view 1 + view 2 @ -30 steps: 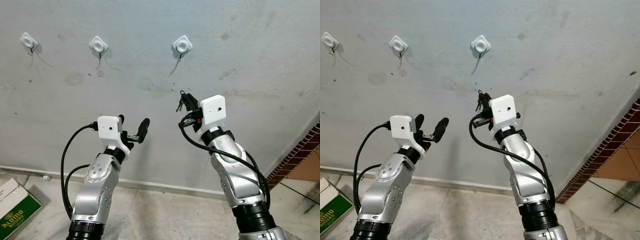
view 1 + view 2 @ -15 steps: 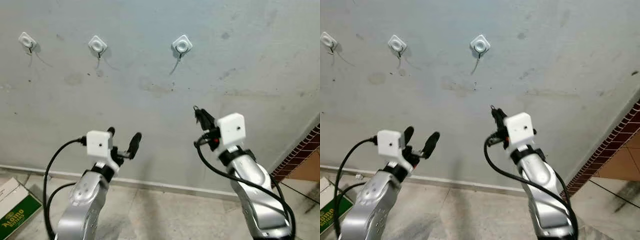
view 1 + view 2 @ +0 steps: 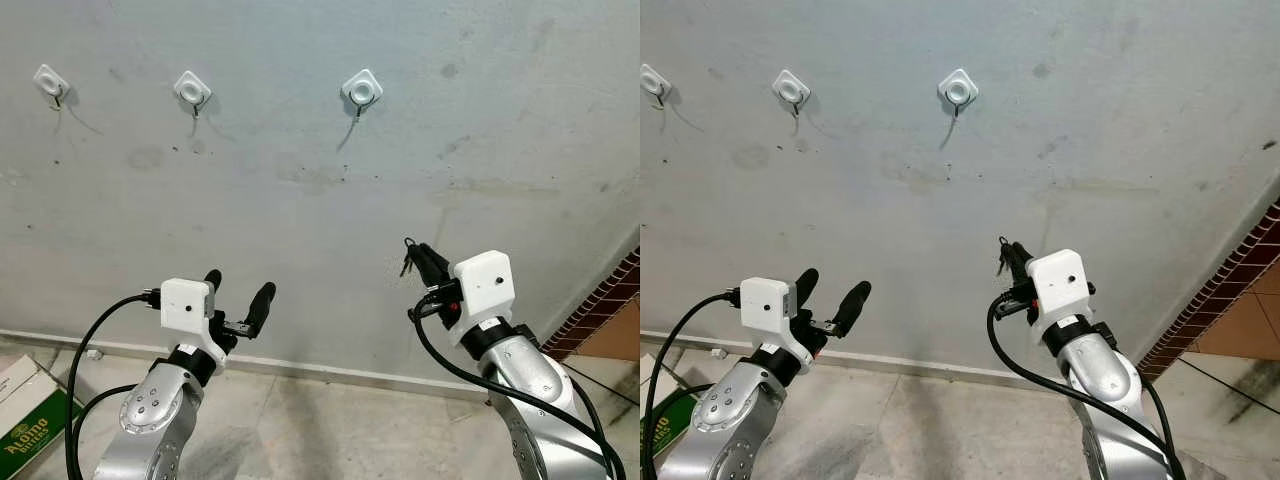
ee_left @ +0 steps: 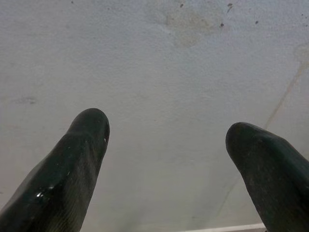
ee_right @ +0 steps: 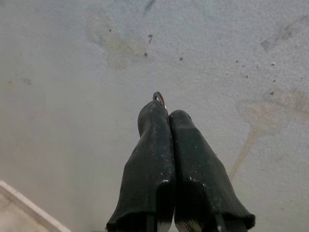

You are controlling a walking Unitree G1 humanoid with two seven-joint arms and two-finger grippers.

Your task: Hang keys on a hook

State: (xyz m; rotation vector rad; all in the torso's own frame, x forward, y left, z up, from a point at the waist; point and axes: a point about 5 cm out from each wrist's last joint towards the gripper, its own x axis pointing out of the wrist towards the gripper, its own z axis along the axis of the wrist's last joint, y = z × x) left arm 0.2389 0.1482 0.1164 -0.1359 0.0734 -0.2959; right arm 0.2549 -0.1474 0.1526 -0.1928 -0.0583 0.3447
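Both arms have dropped over the last second: my right claw (image 3: 412, 250), which was up close under the rightmost hook (image 3: 361, 90), now sits well below it and off to its right, and my left claw (image 3: 238, 296) has sunk too. Meanwhile the keys (image 3: 405, 263) are pinched between the closed fingers (image 5: 154, 145) of my right claw, with the ring (image 5: 160, 97) poking out past the tips and a key or two dangling just beneath. My left claw is spread wide and holds nothing, pointing at bare wall (image 3: 500, 120). Two more hooks (image 3: 192, 89) sit further left along the wall, all three bare as far as I can tell. As I judge it, the hanging is not yet done and the keys are now farther from any hook than they need to be. My worry is the grip: only a sliver of ring shows beyond my fingertips, so there is little loop to thread over a small hook. If I come up off-line, my fingertips may bump the hook before the ring catches, and opening too early would let the keys fall to the floor (image 3: 330, 430).
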